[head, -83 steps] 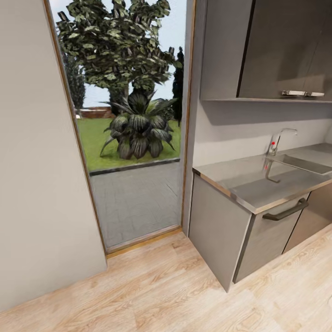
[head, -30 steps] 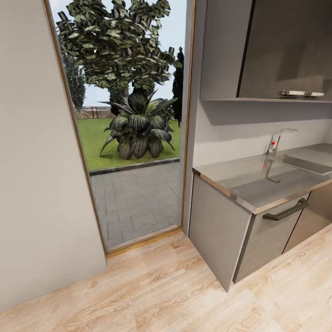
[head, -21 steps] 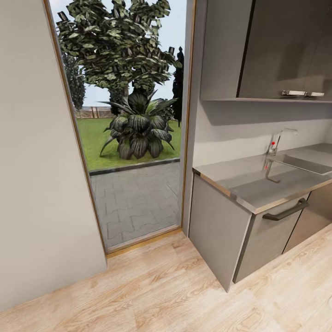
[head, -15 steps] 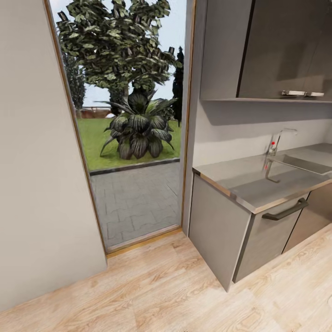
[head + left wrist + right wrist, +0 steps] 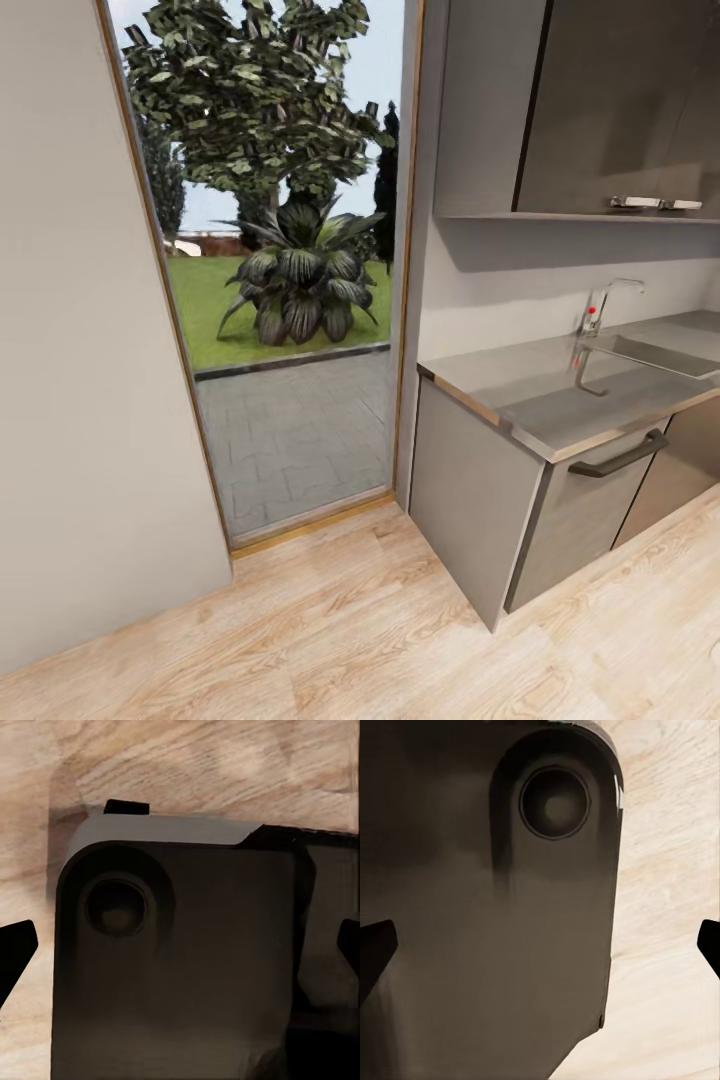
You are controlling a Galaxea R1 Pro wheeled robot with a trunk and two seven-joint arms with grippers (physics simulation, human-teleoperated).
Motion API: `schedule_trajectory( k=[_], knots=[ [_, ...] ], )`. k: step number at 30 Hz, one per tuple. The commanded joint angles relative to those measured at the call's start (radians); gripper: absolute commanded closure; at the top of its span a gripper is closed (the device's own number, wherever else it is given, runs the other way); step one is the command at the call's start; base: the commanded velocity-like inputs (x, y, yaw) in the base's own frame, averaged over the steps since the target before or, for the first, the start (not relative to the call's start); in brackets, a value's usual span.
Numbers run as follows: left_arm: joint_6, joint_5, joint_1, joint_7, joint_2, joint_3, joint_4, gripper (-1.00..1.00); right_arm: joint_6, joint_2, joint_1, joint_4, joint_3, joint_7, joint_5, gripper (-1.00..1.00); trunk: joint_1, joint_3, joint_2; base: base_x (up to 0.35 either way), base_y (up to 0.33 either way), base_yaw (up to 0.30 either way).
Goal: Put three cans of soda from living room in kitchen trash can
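nothing moved since earlier, kitchen counter (image 5: 560,400) beside glass door (image 5: 290,300), both tools' fingers spread apart

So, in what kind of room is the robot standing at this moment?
Most likely a kitchen: a steel counter with a sink and tap, dark cabinets above, and a wood-framed glass door onto a garden.

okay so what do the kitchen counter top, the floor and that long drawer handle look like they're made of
The grey kitchen counter top looks like brushed steel: dull sheen, a faint mirror image of the curved chrome faucet. The pale plank floor looks like matt wood or laminate, with grain lines and board seams. The long dark drawer handle seems matt black metal or plastic; the render leaves that open.
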Motion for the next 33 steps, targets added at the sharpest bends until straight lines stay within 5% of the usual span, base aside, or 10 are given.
schedule_trajectory(
  k=[1,4,5,6,11,14,19,25,33],
  knots=[
    [0.014,0.0,0.0,0.008,-0.001,0.0,-0.036,-1.0,0.004,-0.001,0.0,-0.009,0.0,0.001,0.001,-1.0,0.0,0.0,0.0,0.0,0.0,0.0],
    [0.107,0.003,0.0,0.064,0.008,0.006,-0.285,-1.0,0.072,-0.002,0.0,-0.122,0.001,0.001,0.002,-1.0,0.0,0.0,0.0,0.0,0.0,0.0],
    [0.208,0.008,0.0,0.092,0.021,0.01,-0.494,-1.0,0.209,0.0,0.0,-0.265,0.0,0.0,0.001,-1.0,0.0,0.0,0.0,0.0,0.0,0.0],
    [0.26,0.009,0.0,0.098,0.025,0.012,-0.591,-1.0,0.29,0.002,0.0,-0.345,-0.002,0.0,0.001,-1.0,0.0,0.0,0.0,0.0,0.0,0.0],
    [0.434,0.009,0.0,0.12,0.02,0.015,-0.944,-1.0,0.584,0.006,0.0,-0.708,-0.015,-0.001,-0.006,-1.0,0.0,0.0,0.0,0.0,0.0,0.0],
    [0.419,0.005,0.0,0.125,0.019,0.014,-1.02,-1.0,0.64,0.009,0.0,-0.884,-0.057,-0.003,-0.008,-1.0,0.0,0.0,0.0,0.0,0.0,0.0],
    [0.372,0.034,0.0,0.112,0.021,0.014,-1.055,-1.0,0.648,0.011,0.0,-1.028,-0.165,-0.003,-0.01,-1.0,0.0,0.0,0.0,0.0,0.0,0.0],
    [0.479,0.053,0.0,0.105,0.021,0.011,-1.113,-1.0,0.647,0.011,0.0,-1.109,-0.185,0.024,-0.014,-1.0,0.0,0.0,0.0,0.0,0.0,0.0],
    [0.542,0.068,0.0,0.075,0.018,-0.005,-1.204,-1.0,0.656,0.013,0.0,-1.199,-0.185,0.171,-0.014,-1.0,0.0,0.0,0.0,0.0,0.0,0.0]
  ],
)
